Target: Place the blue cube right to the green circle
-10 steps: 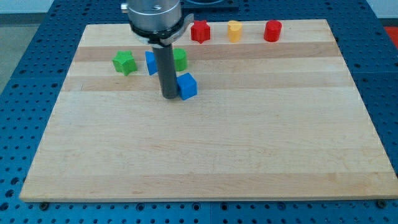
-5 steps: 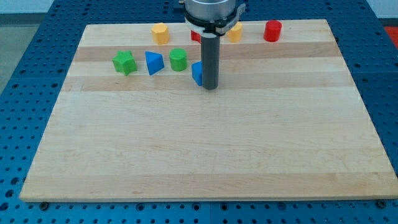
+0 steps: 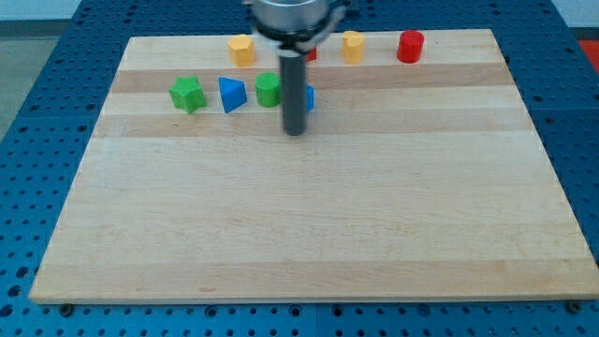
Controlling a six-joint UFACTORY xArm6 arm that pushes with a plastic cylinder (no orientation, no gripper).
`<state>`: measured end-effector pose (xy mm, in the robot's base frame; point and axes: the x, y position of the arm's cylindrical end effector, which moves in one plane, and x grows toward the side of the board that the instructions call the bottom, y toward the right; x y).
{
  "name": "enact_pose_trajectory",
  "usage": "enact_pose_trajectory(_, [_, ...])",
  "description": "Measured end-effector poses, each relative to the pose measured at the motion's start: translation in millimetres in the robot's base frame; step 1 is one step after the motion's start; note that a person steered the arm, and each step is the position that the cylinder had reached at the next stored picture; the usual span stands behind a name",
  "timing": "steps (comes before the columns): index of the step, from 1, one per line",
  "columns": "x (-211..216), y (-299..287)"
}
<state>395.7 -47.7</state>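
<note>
The blue cube sits just to the view's right of the green circle, mostly hidden behind my dark rod. My tip rests on the board just below the gap between the two blocks, a little towards the view's bottom of the cube. The green circle stands upright in the row near the view's top.
A green star and a blue triangle lie to the view's left of the circle. Along the top edge are a yellow block, a red block partly hidden by the arm, another yellow block and a red cylinder.
The blue cube has moved up and now lies next to the green circle's right side. My tip moved right, then back left, ending below the cube.
</note>
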Motion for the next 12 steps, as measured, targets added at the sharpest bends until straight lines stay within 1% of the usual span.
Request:
enact_pose_trajectory(1, [-26, -42])
enact_pose_trajectory(2, [-26, -17])
enact_pose_trajectory(3, [-25, 20])
enact_pose_trajectory(4, [-25, 40])
enact_pose_trajectory(5, [-26, 51])
enact_pose_trajectory(7, [-33, 52])
enact_pose_trajectory(8, [-31, 39])
enact_pose_trajectory(9, [-31, -29])
enact_pose_trajectory(11, [-31, -204])
enact_pose_trajectory(12, [-31, -245])
